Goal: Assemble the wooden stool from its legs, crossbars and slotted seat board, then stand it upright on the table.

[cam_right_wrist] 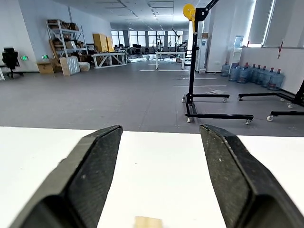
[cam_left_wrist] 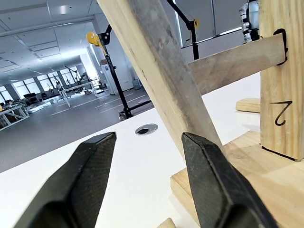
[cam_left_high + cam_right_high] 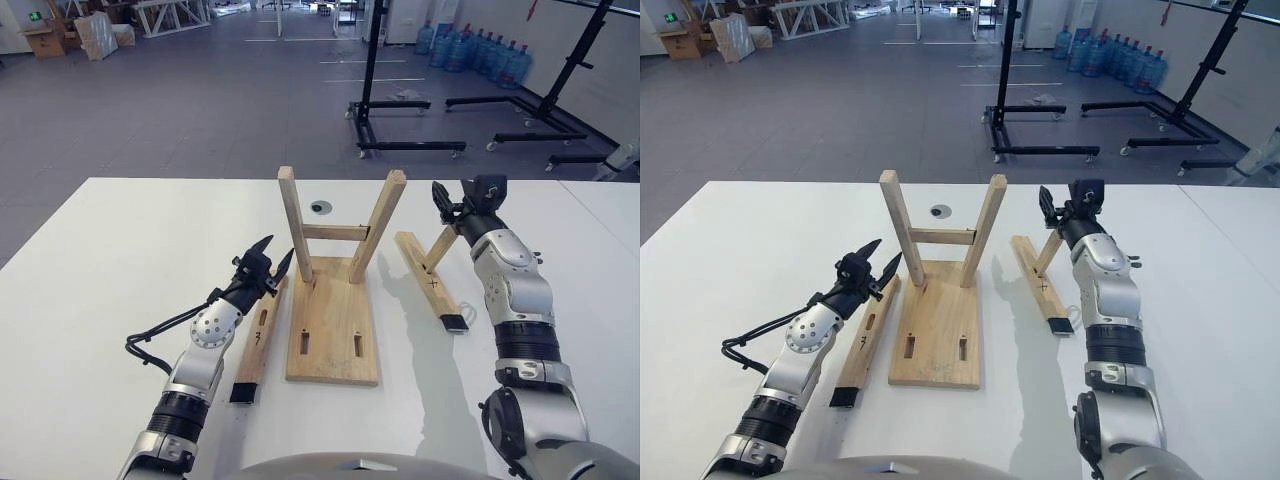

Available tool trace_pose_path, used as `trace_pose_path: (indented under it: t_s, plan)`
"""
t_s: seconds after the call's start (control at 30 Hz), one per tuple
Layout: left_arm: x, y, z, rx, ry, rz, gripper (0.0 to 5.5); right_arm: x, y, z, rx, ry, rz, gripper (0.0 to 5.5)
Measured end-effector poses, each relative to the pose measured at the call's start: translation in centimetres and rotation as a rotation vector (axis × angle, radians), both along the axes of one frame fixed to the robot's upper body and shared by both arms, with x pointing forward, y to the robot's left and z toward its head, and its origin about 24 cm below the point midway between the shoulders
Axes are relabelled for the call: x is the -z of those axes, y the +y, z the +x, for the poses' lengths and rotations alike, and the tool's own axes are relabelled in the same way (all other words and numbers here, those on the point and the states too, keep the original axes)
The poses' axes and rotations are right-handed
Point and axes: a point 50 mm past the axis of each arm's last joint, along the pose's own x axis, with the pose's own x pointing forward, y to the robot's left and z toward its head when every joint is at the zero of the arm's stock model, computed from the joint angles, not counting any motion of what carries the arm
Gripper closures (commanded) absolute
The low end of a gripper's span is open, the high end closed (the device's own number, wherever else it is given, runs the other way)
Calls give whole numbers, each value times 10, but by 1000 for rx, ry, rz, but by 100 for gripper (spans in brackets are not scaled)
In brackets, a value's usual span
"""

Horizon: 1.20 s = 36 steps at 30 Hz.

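— How are the pincers set?
— Both are part open, and nothing is gripped. The left gripper [image 3: 279, 247] is held beside an upright leg [image 3: 295, 225], the right gripper [image 3: 442, 200] just above the slanting crossbar [image 3: 440, 245].
— What is counted?
— One seat board [image 3: 335, 320] laid flat on the table [image 3: 100, 260], four legs, two crossbars.

table [image 3: 100, 250] | seat board [image 3: 333, 335] flat | left leg [image 3: 255, 350] | right leg [image 3: 430, 280] | grommet [image 3: 320, 207], perhaps

The seat board [image 3: 333, 330], upright legs [image 3: 293, 225] and crossbar [image 3: 335, 232] are pale bare wood, matt, with visible grain (1 leg looks rough-sawn up close). The table [image 3: 100, 260] is smooth matt white. The left gripper [image 3: 281, 246] has black, finely textured matt fingers [image 2: 216, 190].
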Motion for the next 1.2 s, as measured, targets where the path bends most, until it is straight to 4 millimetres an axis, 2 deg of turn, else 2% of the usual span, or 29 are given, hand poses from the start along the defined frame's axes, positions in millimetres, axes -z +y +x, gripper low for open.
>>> trace_pose_path:
  t_s: [0.07,0.13,0.2,0.23,0.27,0.33,0.37,0.4,0.47,0.57,0.7,0.83,0.93,1.2]
  plan:
    - [1,-1,-1,-3,1,-4,298,-2,-5,-12,-22,-76,25,250]
    - [1,0,-1,-8,0,-6,298,-12,-17,-20,27,-150,33,250]
    - [3,1,-3,-14,7,-5,298,-17,-43,-31,150,-176,31,250]
    - [4,1,-5,-17,10,-5,298,-13,-53,-39,195,-158,28,250]
    - [5,2,-7,-25,12,-7,298,2,-63,-51,244,-94,33,236]
    - [7,3,-10,-34,17,-3,298,35,-67,-72,252,57,32,205]
    - [9,3,-12,-44,18,-4,298,58,-63,-90,211,167,53,188]
    - [9,2,-14,-47,21,-9,298,73,-56,-104,166,245,85,169]
    - [9,1,-17,-46,18,-12,298,83,-42,-121,86,332,135,135]
    - [11,0,-20,-41,23,-14,298,83,-20,-121,-25,406,135,135]
    - [13,0,-22,-41,34,-10,298,86,-12,-116,-46,495,74,135]
    - [13,-1,-22,-35,39,-6,298,99,-7,-110,-69,596,-24,135]
    - [13,-2,-22,-28,39,-4,298,99,-6,-103,-91,636,-105,185]
    - [13,-1,-22,-30,43,-1,298,102,1,-105,-110,651,-133,319]
